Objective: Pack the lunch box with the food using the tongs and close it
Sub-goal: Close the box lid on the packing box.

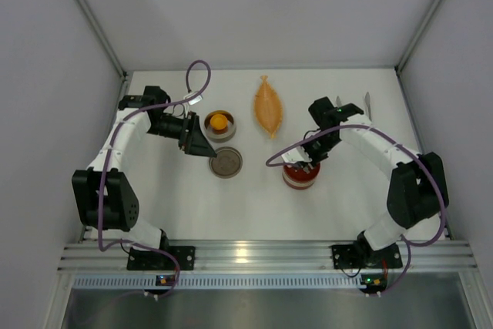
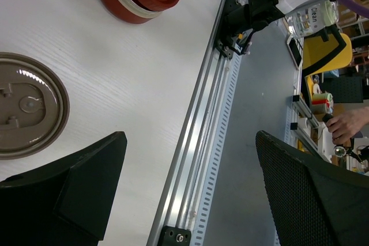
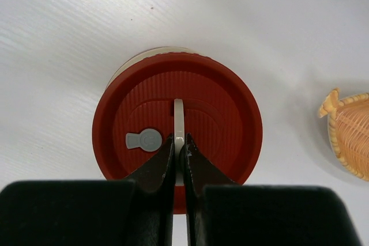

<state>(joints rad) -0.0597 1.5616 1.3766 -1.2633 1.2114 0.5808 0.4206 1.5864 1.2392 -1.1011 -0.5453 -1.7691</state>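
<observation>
Left gripper (image 2: 190, 139): the jaws are spread wide and nothing is held between them. It is placed at 8 o'clock of the steel tin and 10 o'clock of the brown lid.
Steel tin (image 1: 219, 124): it is stood open on the white table (image 1: 254, 209), left of centre.
Food (image 1: 219, 121): one orange-yellow piece is seen inside the steel tin. No other piece can be made out.
Brown lid (image 1: 226, 163): it is laid flat on the table at 6 o'clock of the steel tin, just beside it. The two do not touch.
Orange dish (image 1: 268, 106): this leaf-shaped woven dish is set at 2 o'clock of the steel tin, apart from it.
Red lid (image 3: 179, 122): it is held just off a round container at 5 o'clock of the orange dish. A grey tab (image 3: 144, 140) is set into its top.
Right gripper (image 3: 179, 142): the jaws are pressed together on the pale handle strap (image 3: 179, 113) at the centre of the red lid.
Tongs (image 1: 367, 103): a slim silver shape is seen at 3 o'clock of the orange dish, close to the right wall and just beside the right gripper's black body.
</observation>
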